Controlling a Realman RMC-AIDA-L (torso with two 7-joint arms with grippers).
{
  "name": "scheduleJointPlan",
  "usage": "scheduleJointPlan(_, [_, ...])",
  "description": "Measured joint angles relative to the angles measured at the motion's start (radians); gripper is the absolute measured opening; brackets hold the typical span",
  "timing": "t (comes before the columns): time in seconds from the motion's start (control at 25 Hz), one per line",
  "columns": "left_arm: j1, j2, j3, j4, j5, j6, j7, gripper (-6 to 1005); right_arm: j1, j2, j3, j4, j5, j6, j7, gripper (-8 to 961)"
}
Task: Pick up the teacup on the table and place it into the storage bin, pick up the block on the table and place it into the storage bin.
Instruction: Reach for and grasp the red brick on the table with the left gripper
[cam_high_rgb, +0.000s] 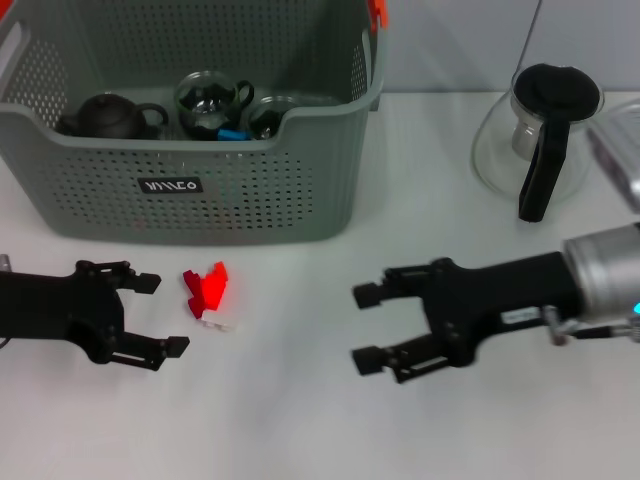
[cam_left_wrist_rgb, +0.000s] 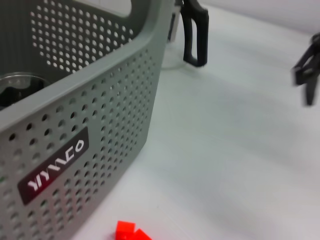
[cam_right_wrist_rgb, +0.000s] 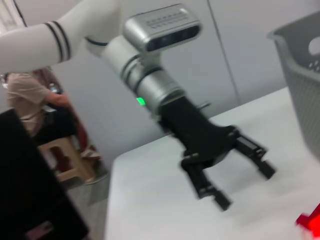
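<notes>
The red block lies on the white table in front of the storage bin, also showing as the block in the left wrist view and the block in the right wrist view. A glass teacup sits inside the bin beside a second glass cup. My left gripper hovers low above the table just left of the block, open and holding nothing; it is also the left gripper in the right wrist view. My right gripper is open and holding nothing, to the right of the block.
A dark teapot and a small blue item are also in the bin. A glass carafe with a black handle stands at the back right, with my right wrist camera to the right of it. The bin wall is close to the left wrist.
</notes>
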Motion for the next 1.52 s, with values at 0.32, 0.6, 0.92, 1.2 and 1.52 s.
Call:
scheduleJointPlan(0.32, [-0.025,-0.013,0.132,0.026,0.059,-0.125,-0.001,927,-0.054,-0.044,0.060,-0.066,-0.021,-0.091,0.083,913])
scheduleJointPlan(0.6, [-0.064,-0.026,0.179,0.024,0.129,-0.203,-0.005,914,-0.056,-0.028,0.089,-0.074,-0.021,-0.084,0.086,913])
scheduleJointPlan(0.92, [-0.086,-0.039,0.222,0.006,0.169,-0.288,-0.006,898,-0.056,-0.020,0.101,-0.075,-0.017,-0.083,0.085,912])
scheduleJointPlan(1.2, [-0.109,-0.039,0.229,-0.020,0.214,-0.322,-0.009,885,-0.053,-0.017,0.102,-0.075,-0.016,-0.067,0.085,912])
scheduleJointPlan(1.52, [-0.117,-0.042,0.253,-0.050,0.227,-0.374,-0.008,825,-0.050,-0.015,0.102,-0.075,-0.015,-0.055,0.084,912])
